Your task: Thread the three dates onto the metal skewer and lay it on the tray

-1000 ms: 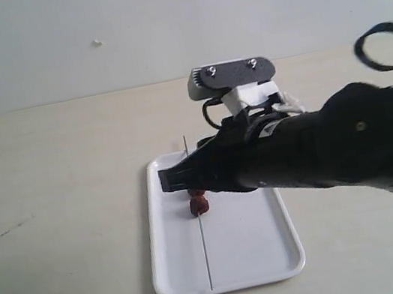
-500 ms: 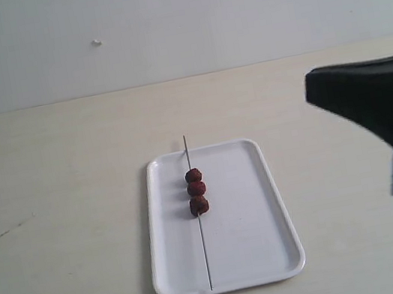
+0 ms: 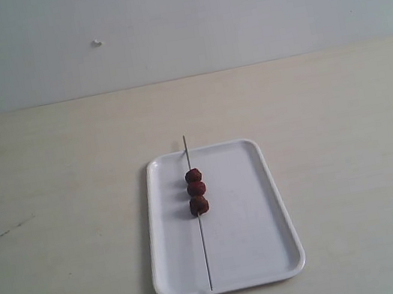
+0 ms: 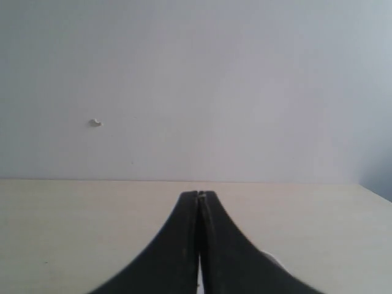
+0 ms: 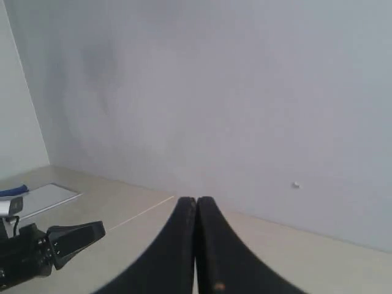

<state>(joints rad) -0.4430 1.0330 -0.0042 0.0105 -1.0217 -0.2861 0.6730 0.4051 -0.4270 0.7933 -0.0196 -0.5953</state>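
Left jaws: pressed tight together, nothing between them. Right jaws: likewise clenched and empty. Both wrist views look over bare worktop toward the wall. Neither shows the load, so I cannot tell which arm is nearer.

Outward, exterior view: the metal skewer lies flat on the tray, long axis running near-to-far, far tip just past the rim. The three dates sit touching on its far half. I judge no further grasp is needed.

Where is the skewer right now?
In the exterior view the skewer lies lengthwise on the tray, slightly left of its middle, with the dates threaded on its far half; its far tip pokes past the rim.
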